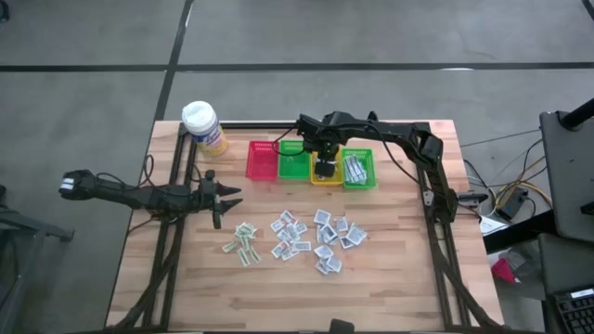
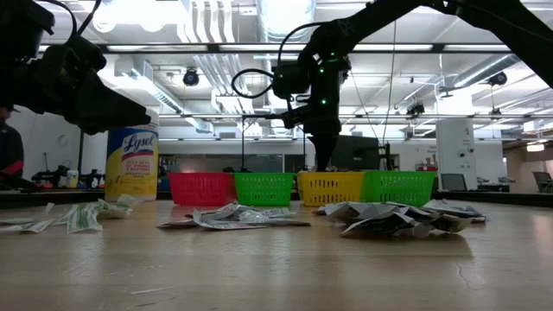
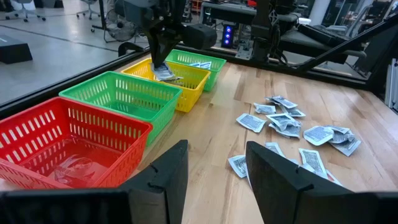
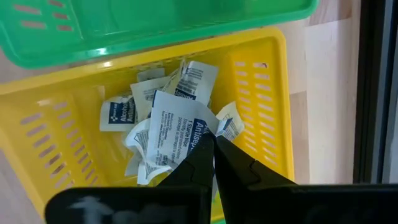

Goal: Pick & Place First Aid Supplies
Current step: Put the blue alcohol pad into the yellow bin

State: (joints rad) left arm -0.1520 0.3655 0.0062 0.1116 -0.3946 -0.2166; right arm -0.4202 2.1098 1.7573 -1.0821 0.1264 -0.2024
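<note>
Wooden surface (image 1: 390, 278) carries scattered packets (image 1: 320, 237). My right pincer (image 4: 213, 144), over the yellow basket (image 4: 273, 112), pinches one packet (image 4: 177, 127). My left pincer (image 3: 214, 165) hangs released.

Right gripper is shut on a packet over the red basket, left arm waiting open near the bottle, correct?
Not quite: the right gripper holds the packet over the yellow basket, not the red one, as the right wrist view shows. The left gripper does wait open near the bottle.
</note>
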